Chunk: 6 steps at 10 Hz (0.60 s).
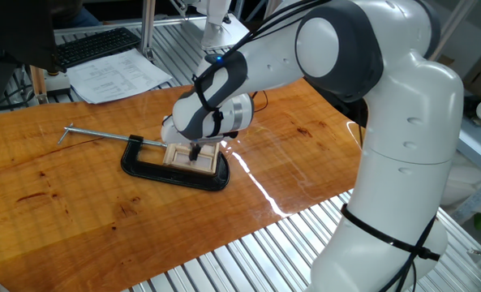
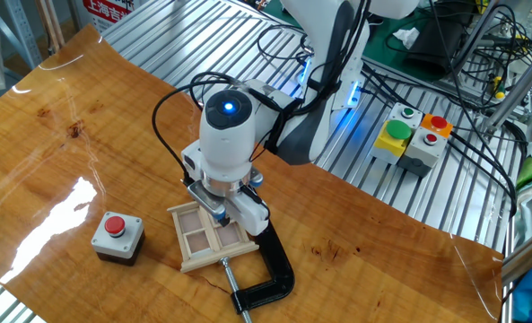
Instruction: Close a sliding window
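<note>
Over the sliding window (image 2: 198,235), arm bent down, tool (image 2: 222,221) pointing down, opening indiscernible.

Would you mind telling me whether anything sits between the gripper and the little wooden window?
Nothing visible does. The gripper is already down over the sliding window, at the side nearest the C-clamp that grips the frame's edge. The red-button box stands apart, on the far side of the window from the arm.

Light wooden sliding window (image 2: 201,235), black clamp (image 2: 274,269), apparently grey box (image 2: 117,238) with red button
</note>
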Motion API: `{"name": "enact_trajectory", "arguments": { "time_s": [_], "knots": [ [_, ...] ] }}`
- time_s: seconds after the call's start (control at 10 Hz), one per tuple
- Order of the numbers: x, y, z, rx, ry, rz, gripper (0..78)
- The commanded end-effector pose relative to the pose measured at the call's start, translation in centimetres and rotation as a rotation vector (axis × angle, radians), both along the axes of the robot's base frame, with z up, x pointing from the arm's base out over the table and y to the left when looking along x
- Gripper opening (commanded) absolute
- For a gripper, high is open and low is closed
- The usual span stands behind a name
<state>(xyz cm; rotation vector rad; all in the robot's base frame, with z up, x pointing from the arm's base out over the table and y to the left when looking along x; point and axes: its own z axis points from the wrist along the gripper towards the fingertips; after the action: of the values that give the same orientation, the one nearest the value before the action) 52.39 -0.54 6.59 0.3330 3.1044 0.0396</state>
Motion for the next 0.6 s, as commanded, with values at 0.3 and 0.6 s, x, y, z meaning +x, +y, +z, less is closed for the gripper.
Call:
{"name": "enact_trajectory", "arguments": {
  "time_s": [0.3, 0.6],
  "knots": [
    [-0.2, 0.2, 1.0, 0.006, 0.045, -0.031, 0.0],
    [0.4, 0.5, 2.7, 0.002, 0.068, -0.029, 0.0]
  ]
}}
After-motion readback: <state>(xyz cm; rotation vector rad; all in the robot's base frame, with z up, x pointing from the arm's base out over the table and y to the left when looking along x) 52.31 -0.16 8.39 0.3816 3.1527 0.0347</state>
